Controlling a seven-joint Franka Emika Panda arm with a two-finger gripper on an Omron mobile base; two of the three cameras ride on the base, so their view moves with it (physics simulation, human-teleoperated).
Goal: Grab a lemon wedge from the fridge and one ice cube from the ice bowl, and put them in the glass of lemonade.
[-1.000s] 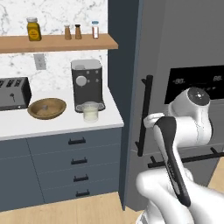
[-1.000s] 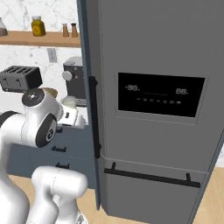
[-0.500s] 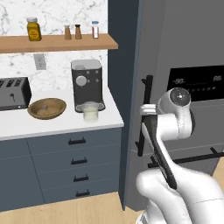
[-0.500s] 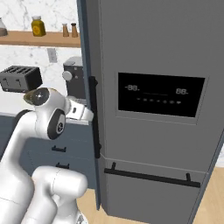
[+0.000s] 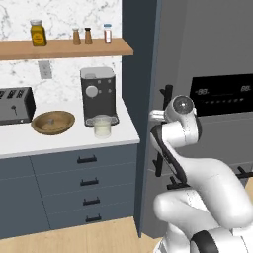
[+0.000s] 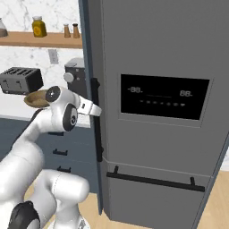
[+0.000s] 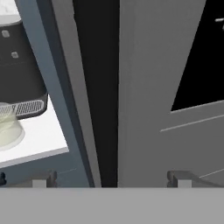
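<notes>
- You are facing a closed grey fridge point(image 6: 152, 58) with a black dispenser panel point(image 6: 163, 96) on its door and a long black vertical handle point(image 6: 96, 118) down its left edge.
- The gripper point(image 7: 109, 178) is level with that handle, its two dark fingertips point(image 7: 43, 179) spread as wide as they go, one on each side of the handle, and nothing is between them but the handle itself.
- In the right base view the white hand point(image 6: 89, 107) is just beside the handle, about at the height of the dispenser panel's lower edge.
- To the fridge's left runs a white worktop point(image 5: 64, 141) over dark blue drawers point(image 5: 86, 180).
- The glass of lemonade point(image 5: 102, 126) stands near the worktop's front right corner, just in front of a dark coffee machine point(image 5: 99, 94).
- The brown wooden ice bowl point(image 5: 53, 122) sits left of the glass, towards the middle of the worktop.
- A toaster point(image 5: 15, 105) stands at the worktop's left end.
- A wooden shelf point(image 5: 64, 48) above carries a jar point(image 5: 37, 33) and small shakers point(image 5: 82, 36).
</notes>
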